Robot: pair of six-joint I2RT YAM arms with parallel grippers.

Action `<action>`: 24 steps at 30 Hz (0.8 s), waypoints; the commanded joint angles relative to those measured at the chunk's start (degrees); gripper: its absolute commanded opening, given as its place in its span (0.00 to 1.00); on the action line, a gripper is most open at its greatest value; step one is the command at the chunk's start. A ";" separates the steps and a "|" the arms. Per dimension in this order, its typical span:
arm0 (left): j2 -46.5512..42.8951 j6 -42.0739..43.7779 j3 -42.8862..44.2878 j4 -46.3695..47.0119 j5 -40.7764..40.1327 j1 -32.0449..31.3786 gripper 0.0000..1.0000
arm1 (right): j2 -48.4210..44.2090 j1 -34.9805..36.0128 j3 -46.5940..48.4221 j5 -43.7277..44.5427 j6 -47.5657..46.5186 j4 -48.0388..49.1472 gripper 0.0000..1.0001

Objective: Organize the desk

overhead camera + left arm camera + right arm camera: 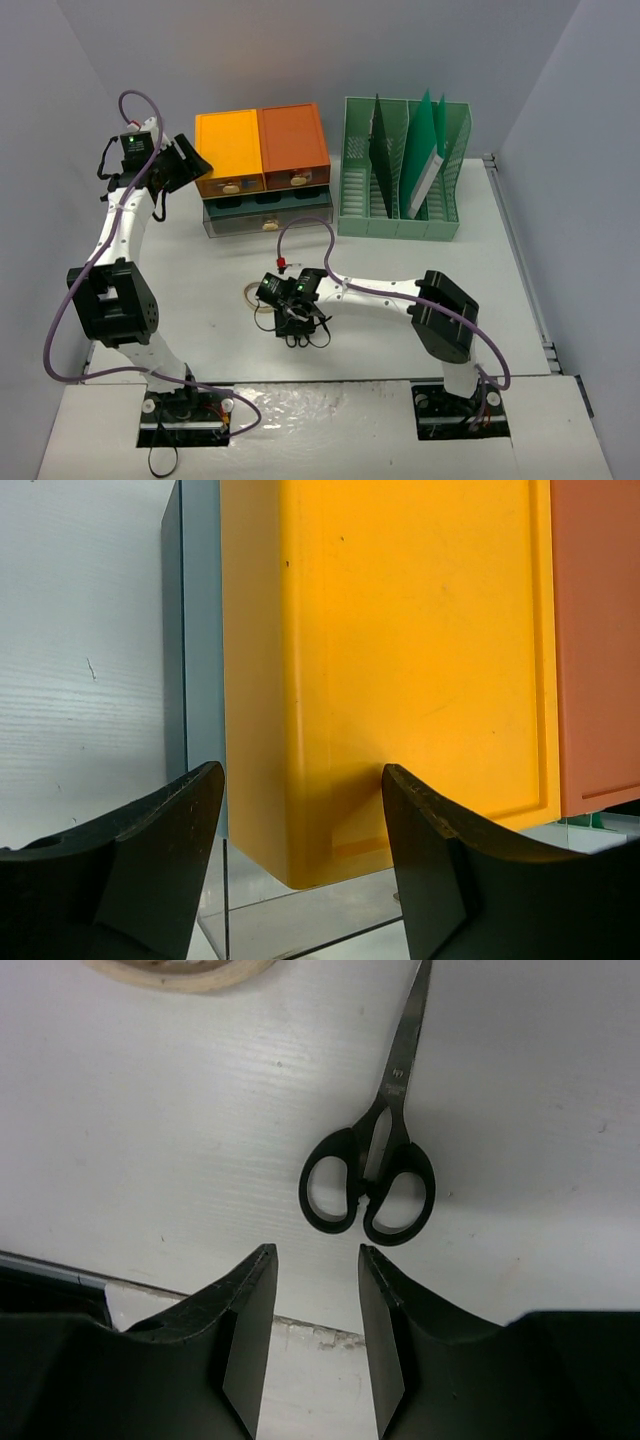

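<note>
Looks like pickup time for the scissors (370, 1175), lying flat on the desk (200, 275) under the right arm, near a tape ring (185, 972). Got the right gripper (315, 1260) hovering just short of the handles, spread slightly, holding nothing. Same deal with the left gripper (302, 775) up by the yellow drawer (400, 660), spread wide. Next probably means easing forward, dropping, pinching the handles.

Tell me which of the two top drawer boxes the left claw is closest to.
The yellow box, the left one of the pair. The left claw is open right beside it, while the orange box sits farther right.
</note>
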 commanded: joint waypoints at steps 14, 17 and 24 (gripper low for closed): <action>-0.75 2.71 -3.38 -8.06 -2.14 0.50 0.60 | -1.38 1.27 -4.67 9.41 8.12 -0.68 0.35; -0.82 2.75 -3.55 -7.96 -2.17 0.50 0.60 | -0.69 1.30 -4.52 9.29 7.87 -0.25 0.34; -1.10 2.95 -3.74 -8.05 -2.37 0.50 0.60 | 0.60 2.09 -2.40 9.23 7.27 -0.05 0.34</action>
